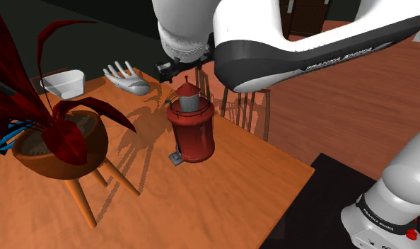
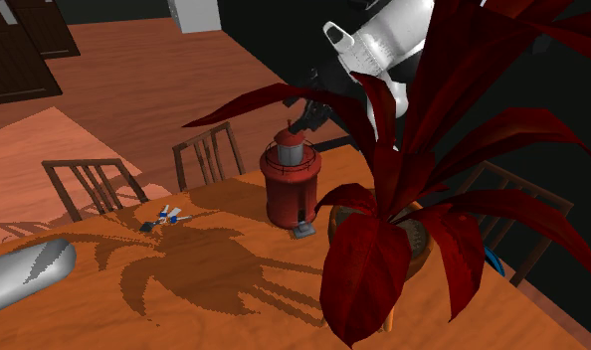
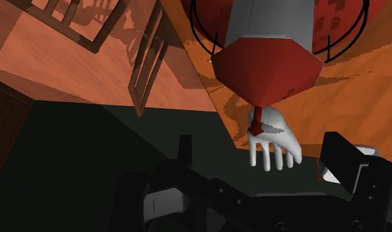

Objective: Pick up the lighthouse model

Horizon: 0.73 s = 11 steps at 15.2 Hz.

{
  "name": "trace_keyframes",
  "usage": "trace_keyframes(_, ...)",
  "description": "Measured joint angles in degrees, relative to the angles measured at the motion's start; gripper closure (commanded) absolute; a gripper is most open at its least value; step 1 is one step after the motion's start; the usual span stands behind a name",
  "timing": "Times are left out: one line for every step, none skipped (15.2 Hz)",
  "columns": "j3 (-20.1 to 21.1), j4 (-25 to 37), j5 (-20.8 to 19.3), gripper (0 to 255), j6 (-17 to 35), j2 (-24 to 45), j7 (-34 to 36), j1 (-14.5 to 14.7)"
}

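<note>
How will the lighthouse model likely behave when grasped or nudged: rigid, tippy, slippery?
The lighthouse model looks rigid. Broad and upright on the table, it would probably slide under a nudge, not tip. The thin black railing near its top may be fragile. Its tapered roof could slip from a grip.

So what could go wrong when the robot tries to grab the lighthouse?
1. The open gripper is up by the pointed roof of the lighthouse, not around it. A nudge there might tip the tall model over.
2. The roof slopes, so fingers closing on it could slip off.
3. The lighthouse stands fairly near the edge of the table, so a hard push might send it off.
</note>
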Motion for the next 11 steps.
trace_keyframes(0.2,0.3,-1.6,0,-0.4,1.0,1.0,0.4)
trace_keyframes(0.2,0.0,-2.3,0,-0.2,1.3,1.8,0.5)
trace_keyframes(0.2,-0.4,-2.9,0,0.0,1.6,2.5,0.7)
trace_keyframes(0.2,-0.8,-3.6,0,0.2,2.1,3.2,0.8)
trace_keyframes(0.1,-1.7,-3.5,0,0.9,1.7,3.6,0.6)
trace_keyframes(0.1,-2.2,-3.7,0,1.2,1.7,3.9,0.6)
trace_keyframes(0.0,-2.8,-4.0,0,1.8,1.8,4.4,0.5)
trace_keyframes(0.0,-3.2,-4.0,255,2.0,1.7,4.7,0.4)
trace_keyframes(0.0,-3.5,-3.9,255,2.3,1.5,4.8,0.4)
trace_keyframes(0.0,-3.5,-3.9,255,2.4,1.4,4.9,0.4)
trace_keyframes(0.0,-3.6,-3.9,255,2.5,1.3,4.9,0.3)
